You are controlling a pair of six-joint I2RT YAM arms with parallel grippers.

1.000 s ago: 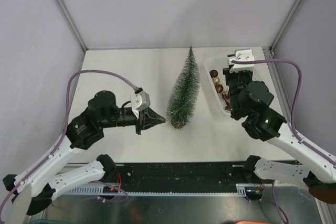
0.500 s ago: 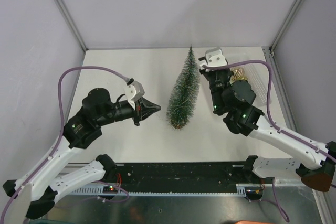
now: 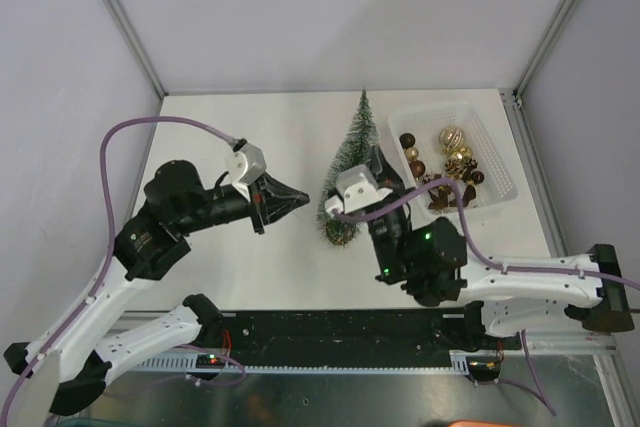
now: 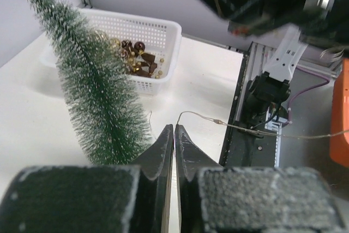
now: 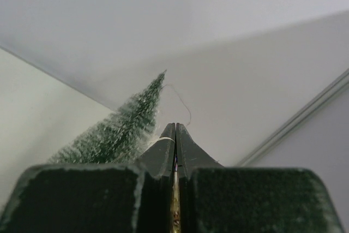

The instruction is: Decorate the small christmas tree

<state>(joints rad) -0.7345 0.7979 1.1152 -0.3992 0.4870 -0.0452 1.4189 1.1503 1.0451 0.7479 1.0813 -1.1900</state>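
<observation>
My right hand is pinching shut on a thin thread, with the small christmas tree standing close at ten o'clock. If the thread is snagging bristles, I'm risking tipping it. My left hand is hovering closed at its nine o'clock.

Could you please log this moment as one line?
left gripper shut on thin wire; right gripper shut on thin wire; small christmas tree upright
</observation>
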